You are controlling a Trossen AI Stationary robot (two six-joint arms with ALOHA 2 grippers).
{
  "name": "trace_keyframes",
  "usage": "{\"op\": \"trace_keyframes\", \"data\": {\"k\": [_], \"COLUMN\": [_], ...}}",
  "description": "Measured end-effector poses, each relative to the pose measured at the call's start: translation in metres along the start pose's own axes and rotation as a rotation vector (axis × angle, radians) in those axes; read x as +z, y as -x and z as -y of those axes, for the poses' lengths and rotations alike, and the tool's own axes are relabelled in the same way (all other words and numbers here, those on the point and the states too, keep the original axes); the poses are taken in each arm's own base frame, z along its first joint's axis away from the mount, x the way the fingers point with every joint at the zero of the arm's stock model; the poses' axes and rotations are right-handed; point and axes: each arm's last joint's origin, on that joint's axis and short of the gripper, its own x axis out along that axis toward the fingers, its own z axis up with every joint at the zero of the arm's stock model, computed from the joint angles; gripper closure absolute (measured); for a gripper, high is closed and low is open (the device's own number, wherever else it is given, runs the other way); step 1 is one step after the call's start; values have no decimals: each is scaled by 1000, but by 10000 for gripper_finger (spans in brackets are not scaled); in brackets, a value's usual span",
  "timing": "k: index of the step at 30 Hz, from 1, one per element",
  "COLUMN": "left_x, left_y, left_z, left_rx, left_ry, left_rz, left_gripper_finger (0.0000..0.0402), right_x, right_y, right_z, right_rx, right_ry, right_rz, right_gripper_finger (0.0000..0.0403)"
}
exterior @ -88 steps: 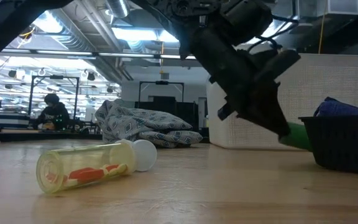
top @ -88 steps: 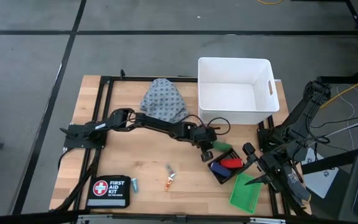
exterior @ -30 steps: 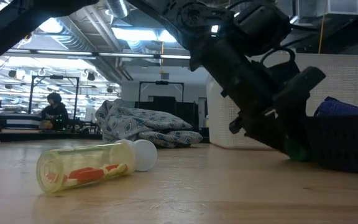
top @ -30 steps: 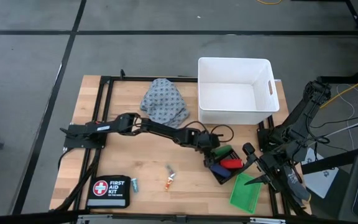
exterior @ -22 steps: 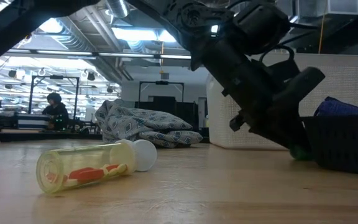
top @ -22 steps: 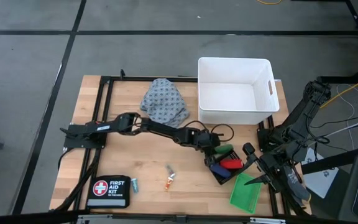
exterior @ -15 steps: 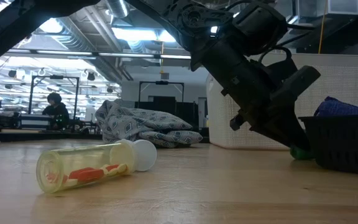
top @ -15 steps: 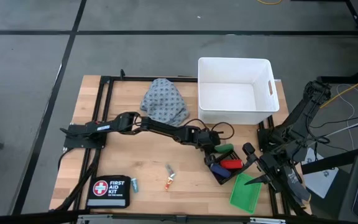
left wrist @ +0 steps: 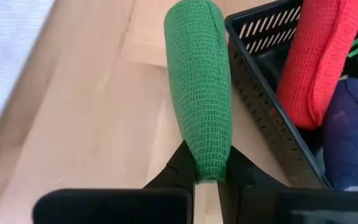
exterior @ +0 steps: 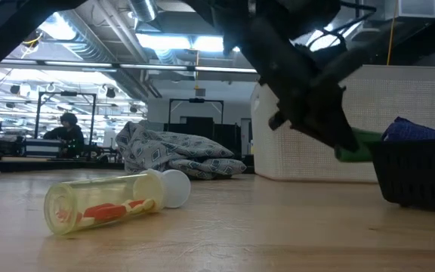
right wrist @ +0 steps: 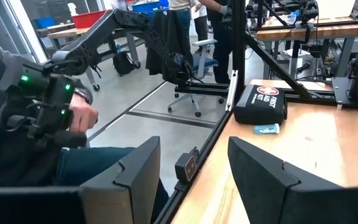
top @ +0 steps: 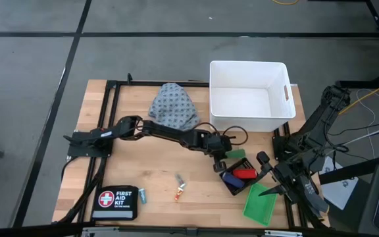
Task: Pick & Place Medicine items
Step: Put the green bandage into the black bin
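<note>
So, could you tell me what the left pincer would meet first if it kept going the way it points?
Probably the table beside the black basket. The left pincer, shut on the green cylinder, points along the basket's near wall; the cylinder's tip would likely touch the table first, though depth is unclear.

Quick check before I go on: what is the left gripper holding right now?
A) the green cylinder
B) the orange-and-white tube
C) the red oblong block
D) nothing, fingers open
A: in the left wrist view the left gripper is shut on the green cylinder, beside the black basket that holds the red oblong block.
</note>
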Motion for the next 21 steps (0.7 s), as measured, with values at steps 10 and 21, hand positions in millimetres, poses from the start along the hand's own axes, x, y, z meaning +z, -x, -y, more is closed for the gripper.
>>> {"op": "trace_keyframes", "data": {"k": [10, 21], "left_x": [10, 4], "left_y": [28, 31], "left_z": [8, 53], "left_rx": [-9, -194], "left_ry": [-30, 18], "left_rz": [-1, 13], "left_gripper_finger": [384, 384], "right_x": [0, 0], "right_y": [0, 0], "right_z": [0, 0], "right_rx": [0, -3], "right_ry": [-1, -1], "right_rz": [-1, -1], "right_gripper_finger": [213, 213]}}
